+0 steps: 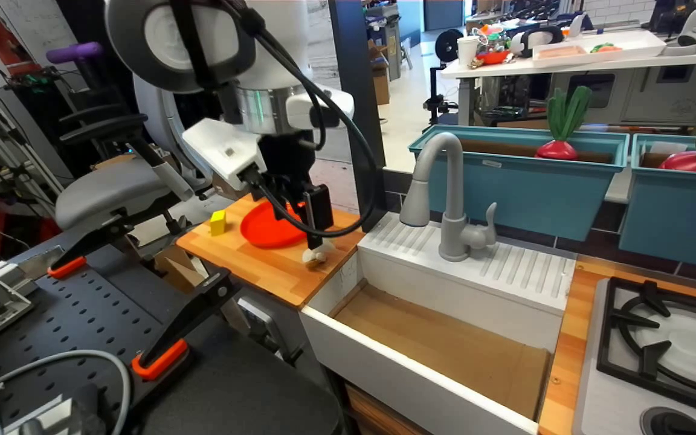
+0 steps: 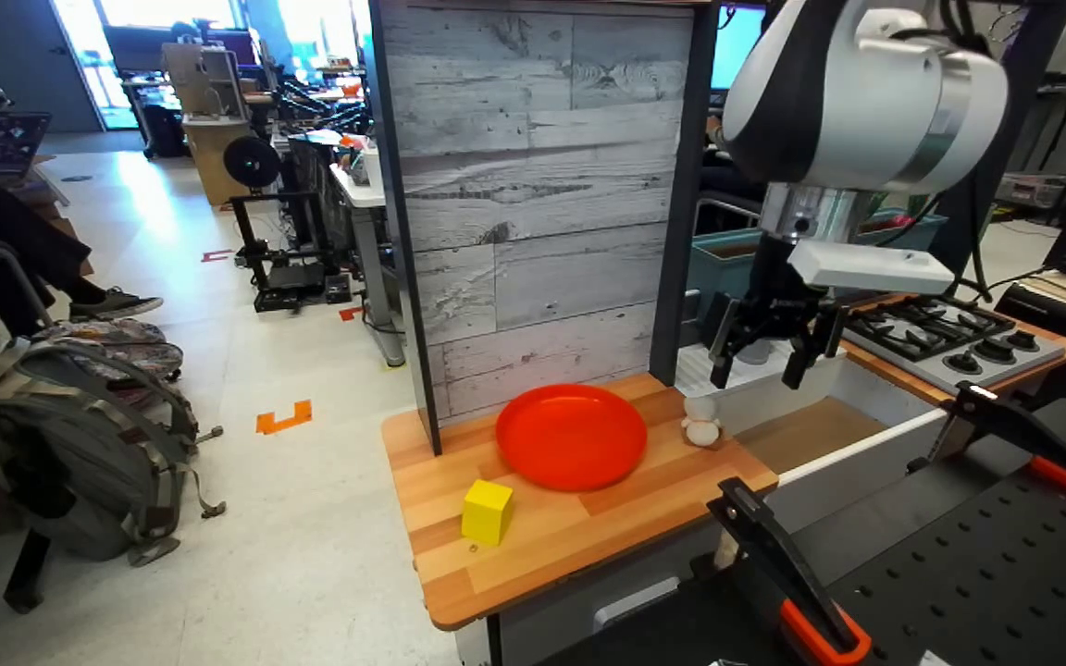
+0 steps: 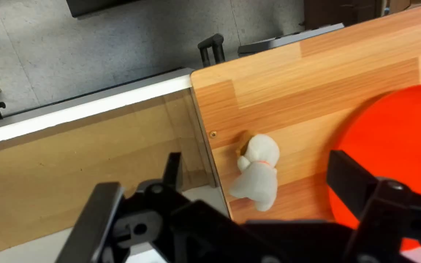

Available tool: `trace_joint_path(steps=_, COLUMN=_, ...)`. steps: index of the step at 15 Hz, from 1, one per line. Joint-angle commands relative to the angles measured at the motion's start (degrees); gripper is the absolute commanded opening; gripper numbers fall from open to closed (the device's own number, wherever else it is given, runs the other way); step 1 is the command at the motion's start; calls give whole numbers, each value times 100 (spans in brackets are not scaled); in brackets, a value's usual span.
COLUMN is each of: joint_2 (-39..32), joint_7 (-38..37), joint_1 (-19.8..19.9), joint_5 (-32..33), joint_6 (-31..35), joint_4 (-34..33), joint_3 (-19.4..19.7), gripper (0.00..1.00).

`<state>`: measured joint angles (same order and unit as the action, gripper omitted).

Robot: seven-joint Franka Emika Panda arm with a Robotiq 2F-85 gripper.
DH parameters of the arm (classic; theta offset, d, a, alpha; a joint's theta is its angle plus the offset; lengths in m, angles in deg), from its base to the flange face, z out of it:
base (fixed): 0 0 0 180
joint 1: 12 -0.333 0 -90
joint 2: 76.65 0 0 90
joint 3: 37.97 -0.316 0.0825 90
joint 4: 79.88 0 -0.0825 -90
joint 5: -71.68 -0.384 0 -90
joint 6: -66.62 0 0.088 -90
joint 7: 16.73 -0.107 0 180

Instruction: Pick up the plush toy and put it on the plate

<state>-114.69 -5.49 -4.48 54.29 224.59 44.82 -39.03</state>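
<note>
both exterior views: angled down, sharing plate (image 2: 572, 437), sink (image 1: 454, 296) | wrist view: closer, downward

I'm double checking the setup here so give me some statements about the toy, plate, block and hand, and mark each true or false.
The hand is open. True.
The plush toy lies between the sink and the plate. True.
The plush toy is already on the plate. False: it lies on the wooden counter.
A yellow block stands on the wooden counter. True.
The plate is narrower than the plush toy. False: the plate is much wider.
</note>
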Motion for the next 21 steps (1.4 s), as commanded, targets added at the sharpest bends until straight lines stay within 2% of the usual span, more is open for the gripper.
trace_joint_path(steps=1, joint_2=-709, joint_7=-420, joint_1=51, joint_5=266, joint_6=-88, joint_4=-755, joint_3=-45, gripper=100)
trace_joint_path(steps=7, joint_2=-1411, joint_7=-952, joint_1=-198, joint_5=583, joint_6=-130, joint_4=-1535, joint_3=24, gripper=100)
trace_joint_path(steps=8, joint_2=-1484, joint_7=-1017, joint_1=-227, joint_5=632, joint_6=-134, joint_4=-1632, joint_3=30, gripper=90)
trace_joint_path(steps=9, joint_2=-1552, joint_7=-1055, joint_1=-244, joint_5=667, joint_6=-143, joint_4=-1722, joint_3=28, gripper=74)
trace_joint_path(steps=13, joint_2=-1612, joint_7=-1075, joint_1=-164, joint_5=672, joint_6=-143, joint_4=-1912, joint_3=-66, gripper=42)
trace_joint_path(steps=17, joint_2=-1384, joint_7=-968, joint_1=12, joint_5=591, joint_6=-91, joint_4=-1798, joint_3=-197, gripper=12)
trace_joint_path(steps=19, joint_2=-1228, joint_7=-895, joint_1=109, joint_5=561, joint_6=-12, joint_4=-1647, joint_3=-289, gripper=1)
trace_joint_path(steps=21, joint_2=-1046, joint_7=-811, joint_1=215, joint_5=530, joint_6=91, joint_4=-1446, joint_3=-412, gripper=0)
